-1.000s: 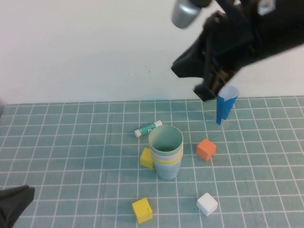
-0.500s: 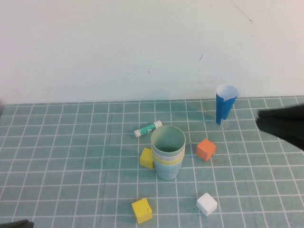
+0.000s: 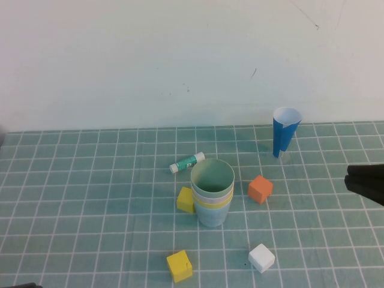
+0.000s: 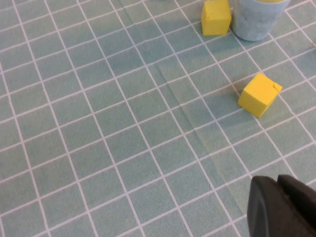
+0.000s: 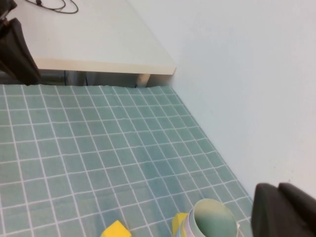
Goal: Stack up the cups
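high view: cups (image 3: 211, 192) nested mid-mat; right pincer (image 3: 363, 182) closed, empty, well right; left pincer (image 4: 284, 207) closed, empty.

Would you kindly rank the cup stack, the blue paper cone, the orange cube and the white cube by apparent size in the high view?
1. Cup stack, clearly largest.
2. Blue paper cone.
3. Orange cube and white cube look alike; the white one sits nearer the camera, so I won't rank them.

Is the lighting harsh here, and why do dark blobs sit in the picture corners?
High view: soft, even light; the stacked cups cast only a faint shadow, no glare. The dark shape at its right edge is the right gripper, shut. Left wrist view: the left gripper, shut, looms dark and blurred in a corner, while the yellow block stays crisp. Right wrist view: the pale wall looks flat and washed out.
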`<state>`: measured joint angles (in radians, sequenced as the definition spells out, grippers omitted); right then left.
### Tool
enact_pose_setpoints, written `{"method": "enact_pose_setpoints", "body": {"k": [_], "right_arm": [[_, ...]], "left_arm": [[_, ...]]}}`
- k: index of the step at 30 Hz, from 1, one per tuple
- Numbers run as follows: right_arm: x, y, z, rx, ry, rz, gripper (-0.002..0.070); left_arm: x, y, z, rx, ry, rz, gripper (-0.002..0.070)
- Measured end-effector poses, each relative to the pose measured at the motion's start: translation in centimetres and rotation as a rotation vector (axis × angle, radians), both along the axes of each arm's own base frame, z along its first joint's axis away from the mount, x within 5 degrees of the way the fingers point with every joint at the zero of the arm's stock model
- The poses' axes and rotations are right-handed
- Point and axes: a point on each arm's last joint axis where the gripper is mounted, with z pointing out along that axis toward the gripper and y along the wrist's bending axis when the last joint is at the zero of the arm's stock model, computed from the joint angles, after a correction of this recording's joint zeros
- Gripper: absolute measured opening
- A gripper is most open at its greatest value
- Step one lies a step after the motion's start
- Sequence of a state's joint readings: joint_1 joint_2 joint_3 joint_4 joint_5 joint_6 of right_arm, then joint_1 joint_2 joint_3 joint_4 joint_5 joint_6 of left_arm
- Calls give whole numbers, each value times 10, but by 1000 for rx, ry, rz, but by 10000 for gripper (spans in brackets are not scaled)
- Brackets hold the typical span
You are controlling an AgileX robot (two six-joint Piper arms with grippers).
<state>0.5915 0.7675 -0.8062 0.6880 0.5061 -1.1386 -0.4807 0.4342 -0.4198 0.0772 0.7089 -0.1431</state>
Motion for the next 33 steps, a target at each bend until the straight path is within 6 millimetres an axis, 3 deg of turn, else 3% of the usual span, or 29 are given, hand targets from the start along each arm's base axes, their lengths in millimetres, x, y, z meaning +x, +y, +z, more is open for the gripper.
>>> {"method": "enact_pose_setpoints", "body": {"k": [11, 17, 22, 29, 33], "right_arm": [[19, -9, -32, -17, -105, -192, -1], [18, -24, -65, 4, -189, -321, -1], [5, -43, -101, 21, -179, -408, -1], [-25, -87, -123, 101, -194, -676, -1], [-42, -104, -146, 117, -170, -881, -1]], "left_arm": [[0, 0, 0, 0, 1, 0, -2], [0, 0, 0, 1, 2, 0, -2], [0, 0, 0, 1, 2, 0, -2], [0, 0, 0, 0, 1, 0, -2], [0, 0, 0, 0, 1, 0, -2]]}}
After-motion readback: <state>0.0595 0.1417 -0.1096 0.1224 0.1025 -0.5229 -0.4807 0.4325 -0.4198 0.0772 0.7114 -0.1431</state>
